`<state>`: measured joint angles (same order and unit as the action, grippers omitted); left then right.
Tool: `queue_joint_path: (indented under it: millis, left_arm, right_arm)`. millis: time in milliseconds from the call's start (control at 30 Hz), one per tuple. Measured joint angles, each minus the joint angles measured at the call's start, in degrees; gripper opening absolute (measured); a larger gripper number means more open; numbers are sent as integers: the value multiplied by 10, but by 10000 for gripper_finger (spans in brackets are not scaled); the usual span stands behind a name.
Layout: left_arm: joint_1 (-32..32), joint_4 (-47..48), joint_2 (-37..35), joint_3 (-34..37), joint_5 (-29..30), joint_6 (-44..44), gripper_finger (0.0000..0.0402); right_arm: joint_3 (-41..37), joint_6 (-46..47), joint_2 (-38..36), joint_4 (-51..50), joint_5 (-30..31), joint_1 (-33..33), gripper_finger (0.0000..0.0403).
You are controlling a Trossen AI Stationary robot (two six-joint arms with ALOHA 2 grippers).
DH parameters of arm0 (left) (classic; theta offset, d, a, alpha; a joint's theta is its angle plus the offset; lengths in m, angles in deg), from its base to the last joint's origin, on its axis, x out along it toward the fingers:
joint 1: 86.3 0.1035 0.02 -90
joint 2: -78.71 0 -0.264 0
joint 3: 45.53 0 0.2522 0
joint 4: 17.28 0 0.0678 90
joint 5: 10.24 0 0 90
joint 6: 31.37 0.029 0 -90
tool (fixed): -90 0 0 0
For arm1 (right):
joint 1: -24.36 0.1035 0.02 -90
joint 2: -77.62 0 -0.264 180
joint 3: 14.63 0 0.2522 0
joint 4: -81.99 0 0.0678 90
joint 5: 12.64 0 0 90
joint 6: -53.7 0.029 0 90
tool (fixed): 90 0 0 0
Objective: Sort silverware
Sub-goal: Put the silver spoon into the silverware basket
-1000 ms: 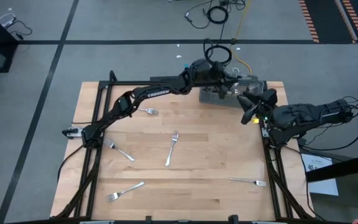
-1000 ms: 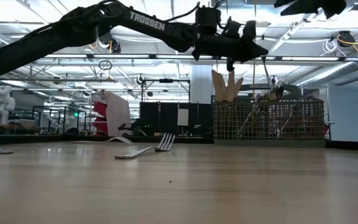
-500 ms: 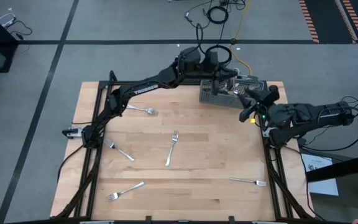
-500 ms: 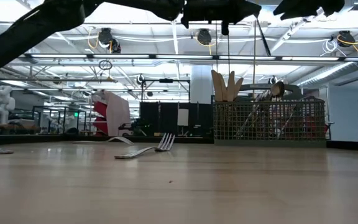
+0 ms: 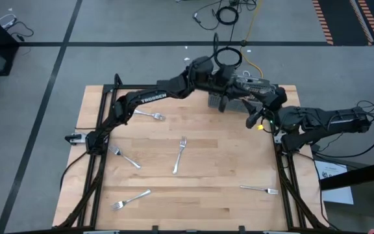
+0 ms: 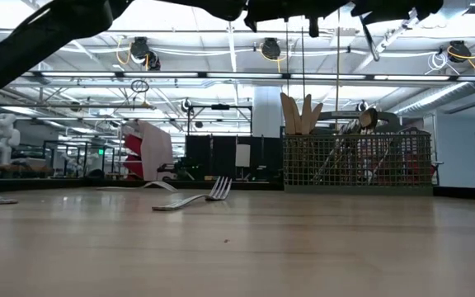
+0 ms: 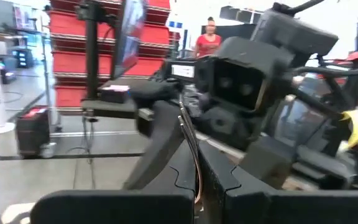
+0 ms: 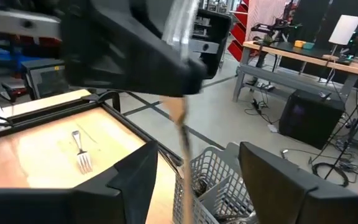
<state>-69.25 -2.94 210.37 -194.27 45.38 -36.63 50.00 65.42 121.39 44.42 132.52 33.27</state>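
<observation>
Five forks (image 5: 179, 156) lie unsorted on my desk (image 5: 226, 208); some silverware fills the caddy (image 6: 357, 161). Left tool (image 5: 229, 97) clamps one utensil; right tool (image 5: 255, 117) spreads apart.

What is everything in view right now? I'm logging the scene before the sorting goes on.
forks: five, silver, lying apart on the table
slim utensil: one, shiny, hanging above the caddy; type unclear
caddy: one, grey mesh, far edge of the table, already holding utensils
tan utensils: a few, standing up out of the caddy
table: one, light wood
person: one, red top, in the room behind
left gripper: above the caddy, jaws closed on the slim utensil
right gripper: beside the caddy, jaws open, empty
</observation>
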Motion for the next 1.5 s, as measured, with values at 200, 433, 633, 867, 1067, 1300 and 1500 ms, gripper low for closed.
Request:
queue_joint_path:
  millis: [200,433,633,867,1067,1300,1500]
  left_arm:
    - [-3,4,0,0,-1,-5,6]
    - [-3,20,0,0,-9,-21,7]
    - [-3,19,0,0,-27,-35,18]
    - [-3,52,0,-1,-28,-30,26]
    - [-2,89,0,0,-12,1,90]
    - [22,176,-2,1,38,3,173]
    - [47,288,-42,0,13,64,177]
  right_arm:
    - [0,27,0,0,-32,0,202]
    - [0,41,0,0,-45,0,84]
    - [0,51,0,-2,-70,0,9]
    - [0,72,-1,-6,-80,2,2]
    - [0,74,-14,-4,-75,2,1]
    - [0,97,-49,-34,-6,2,1]
    - [0,129,-61,-79,59,-24,0]
